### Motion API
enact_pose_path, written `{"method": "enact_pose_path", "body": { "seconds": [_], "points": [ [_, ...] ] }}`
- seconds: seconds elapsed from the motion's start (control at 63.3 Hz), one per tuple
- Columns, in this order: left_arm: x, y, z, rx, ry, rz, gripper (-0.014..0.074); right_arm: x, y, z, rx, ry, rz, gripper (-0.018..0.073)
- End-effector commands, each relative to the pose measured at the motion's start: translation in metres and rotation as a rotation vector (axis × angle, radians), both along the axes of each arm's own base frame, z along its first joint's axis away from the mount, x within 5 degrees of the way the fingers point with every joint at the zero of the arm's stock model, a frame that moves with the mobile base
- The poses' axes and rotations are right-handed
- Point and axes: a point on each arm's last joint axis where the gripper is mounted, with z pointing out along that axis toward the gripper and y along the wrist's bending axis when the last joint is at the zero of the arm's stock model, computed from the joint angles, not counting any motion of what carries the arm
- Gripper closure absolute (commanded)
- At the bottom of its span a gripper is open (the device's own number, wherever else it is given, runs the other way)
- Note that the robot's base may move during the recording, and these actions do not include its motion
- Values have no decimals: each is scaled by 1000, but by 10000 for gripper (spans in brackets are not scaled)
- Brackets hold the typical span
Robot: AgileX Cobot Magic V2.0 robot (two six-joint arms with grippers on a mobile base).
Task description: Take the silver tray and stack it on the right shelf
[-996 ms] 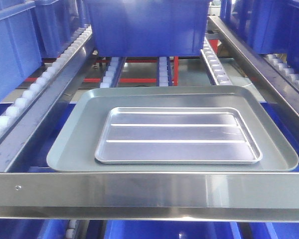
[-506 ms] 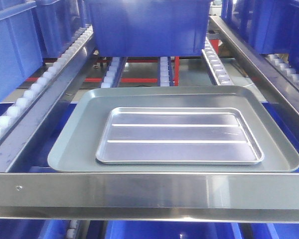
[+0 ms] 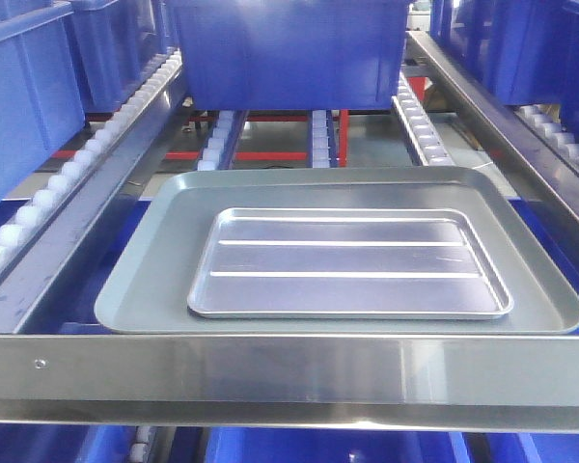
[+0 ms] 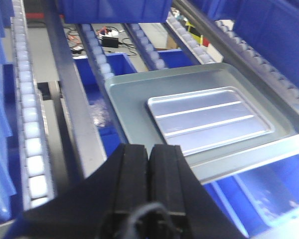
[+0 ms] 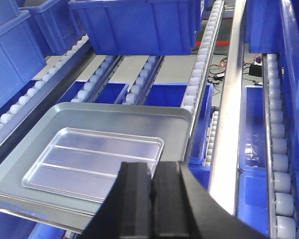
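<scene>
Now the shiny ribbed silver tray (image 3: 349, 262) drifts slightly right in view, ahead of both closed, empty jaws; grasp not begun.

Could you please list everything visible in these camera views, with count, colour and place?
silver tray: one, shiny silver, lying inside the larger tray, two raised ribs across its floor.
grey tray: one, matte grey, resting on the roller rails just behind the front bar.
front bar: one, flat steel, across the near edge of the shelf.
roller rails: several, white rollers in steel channels, sloping away on both sides and under the trays.
blue bins: several, blue plastic, behind the trays, on the side lanes and on the level below.
cables: some, dark, on the floor beneath the rack.
left gripper: one, black, shut, empty.
right gripper: one, black, shut, empty.
</scene>
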Motion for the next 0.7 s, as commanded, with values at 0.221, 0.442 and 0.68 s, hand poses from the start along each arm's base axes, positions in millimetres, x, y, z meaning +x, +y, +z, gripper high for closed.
{"method": "enact_pose_path", "body": {
  "seconds": [0.221,0.442,0.68],
  "points": [
    [8,8,-36,-117,-283,331,697,0,1,16,1,-106,12,502],
    [22,16,-88,-120,-374,492,697,0,1,16,0,-103,11,502],
    [22,15,-91,-109,-331,487,697,0,1,16,0,-101,11,502]
  ]
}}
